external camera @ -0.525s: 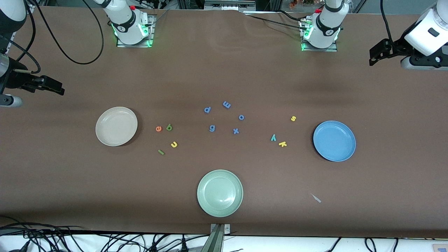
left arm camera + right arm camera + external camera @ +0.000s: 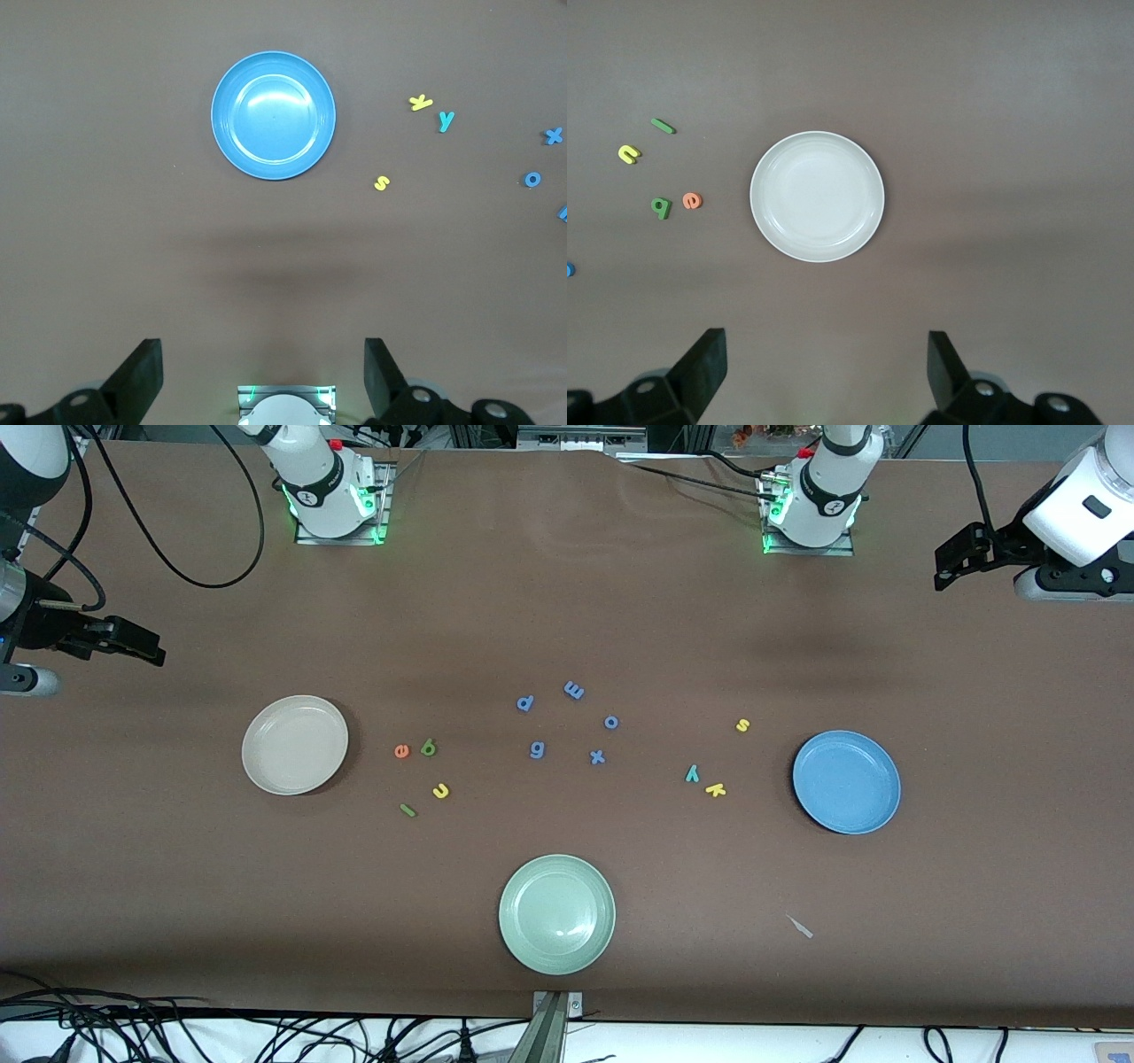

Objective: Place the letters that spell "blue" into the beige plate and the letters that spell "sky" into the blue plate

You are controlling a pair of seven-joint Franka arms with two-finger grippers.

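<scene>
Nothing is held and both plates are empty: your right gripper point(image 2: 133, 646) hangs with jaws spread at 10 o'clock of the beige plate point(image 2: 295, 745), and your left gripper point(image 2: 961, 558) hangs the same way at 1 o'clock of the blue plate point(image 2: 846, 782). Take one letter at a time, coming down square with fingers astride its narrow width: e point(image 2: 401, 751), b point(image 2: 429, 747), u point(image 2: 440, 790) and l point(image 2: 407, 810) lie at 3 to 4 o'clock of the beige plate, and s point(image 2: 743, 725), y point(image 2: 692, 773) and k point(image 2: 716, 789) at 9 to 10 o'clock of the blue plate. Against the earlier frame, letters and plates are unmoved; neither gripper has really moved

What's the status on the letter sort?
Left hand and right hand open, high over table. Small foam letters b-l-u-e beside round beige plate, s-k-y beside round blue plate. Both plates empty.
</scene>
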